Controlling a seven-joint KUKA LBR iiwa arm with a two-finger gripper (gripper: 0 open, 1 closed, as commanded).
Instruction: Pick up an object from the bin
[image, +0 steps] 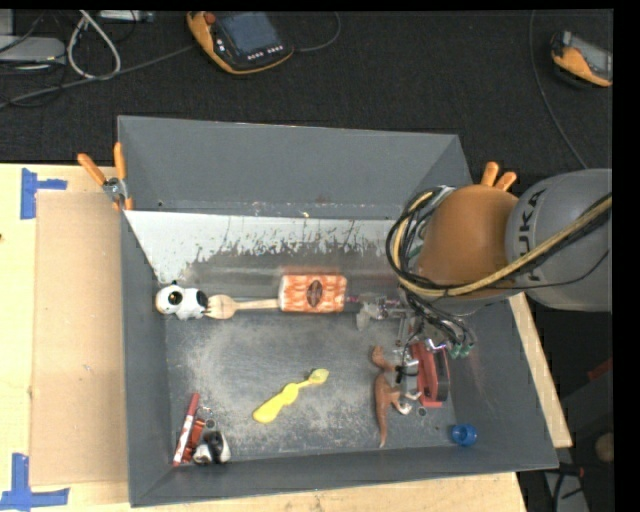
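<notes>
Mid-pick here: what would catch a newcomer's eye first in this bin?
The gripper hangs low at the right side of the bin, over a brown curved toy. An orange-headed brush lies along the back wall, and a yellow piece sits mid-floor.

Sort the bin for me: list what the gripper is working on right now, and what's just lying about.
Job in hand:
- gripper, lower right
- brown curved thing right by it

Lying about:
- small blue piece
- yellow piece, middle
- orange-headed brush and black-and-white toy at its end
- red-and-black thing, lower left corner
</notes>
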